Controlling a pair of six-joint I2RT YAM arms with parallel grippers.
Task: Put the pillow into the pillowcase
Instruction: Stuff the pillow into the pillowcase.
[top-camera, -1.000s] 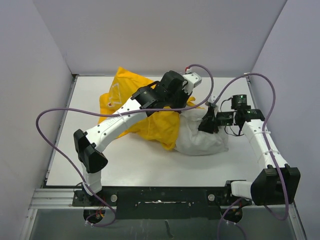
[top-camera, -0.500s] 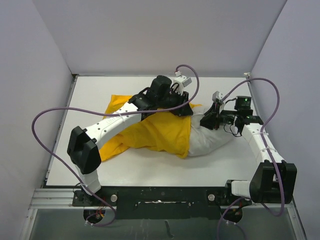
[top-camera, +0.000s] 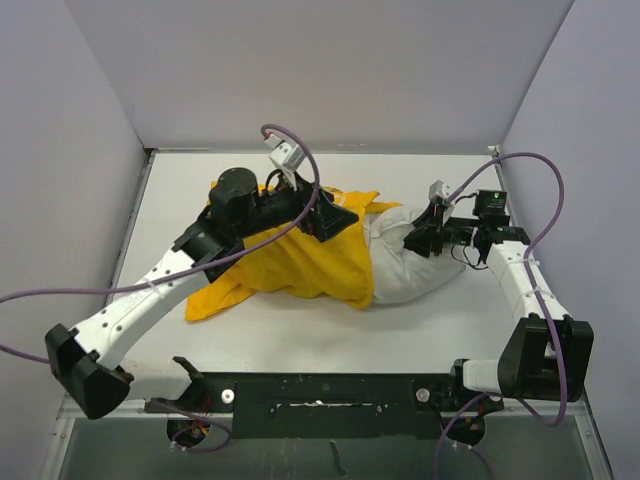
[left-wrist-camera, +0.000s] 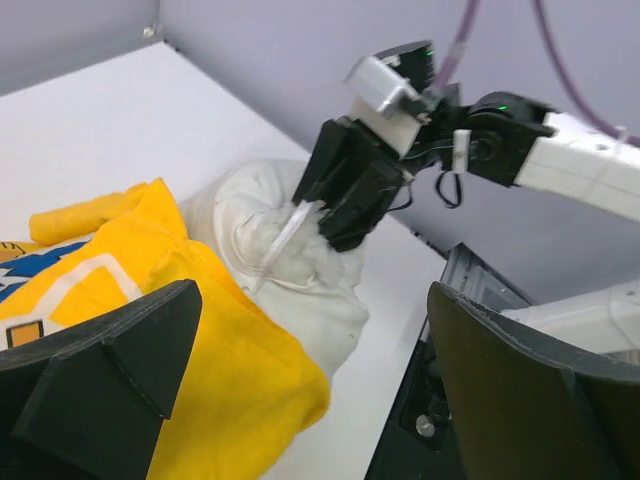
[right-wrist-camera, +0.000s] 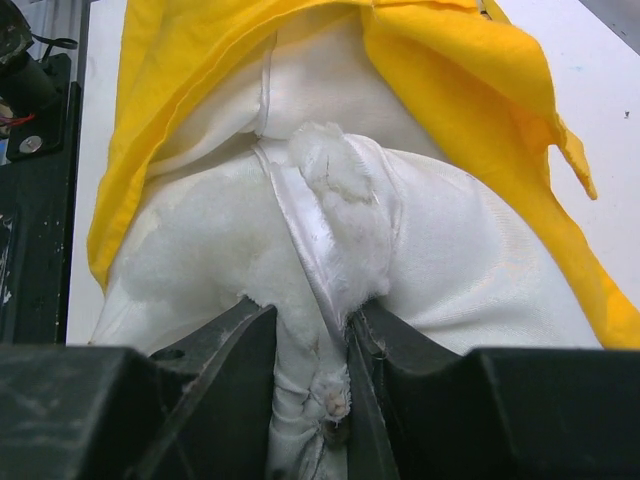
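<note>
Pillow (top-camera: 415, 270) lies right of centre on the table (top-camera: 300, 335). Its left end is tucked inside the mouth of the pillowcase (top-camera: 290, 265); its right end is bare. Pillowcase spreads leftward, rumpled. Right gripper (right-wrist-camera: 315, 345) is clenched on a bunched fold of the pillow's white fabric. Left gripper (top-camera: 338, 218) hovers over the pillowcase near its opening, jaws spread wide, holding nothing.

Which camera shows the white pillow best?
The right wrist view: the pillow fills it, a fold pinched between the right fingers. The top view shows its bare end small; the left wrist view, partly behind the right arm.
</note>
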